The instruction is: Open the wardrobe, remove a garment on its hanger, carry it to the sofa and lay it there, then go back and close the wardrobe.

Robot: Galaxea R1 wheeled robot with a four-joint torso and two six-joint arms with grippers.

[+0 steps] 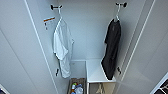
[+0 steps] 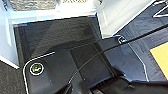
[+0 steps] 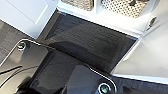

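Note:
The wardrobe (image 1: pixel 90 37) stands open right in front of me in the head view, its two white doors (image 1: pixel 15 55) swung out to either side. Inside on the right hangs the garment (image 1: pixel 112 47), a limp black short-sleeved shirt. It hangs from a thin pale hanger (image 1: pixel 116 15) hooked on a dark wall peg at the top. Its hem reaches down over a white shelf block (image 1: pixel 96 72). The wardrobe's white base (image 2: pixel 55 15) lies close ahead in the left wrist view, and its base (image 3: pixel 107 21) shows again in the right wrist view.
A white short-sleeved shirt (image 1: pixel 62 47) hangs on the left peg. A low box of bottles (image 1: pixel 77 87) sits on the wardrobe floor. Woven baskets (image 3: pixel 80 3) stand in the bottom compartments. Dark carpet (image 2: pixel 57 32) lies between my base and the wardrobe, with a yellow patch (image 2: pixel 161 58) to one side.

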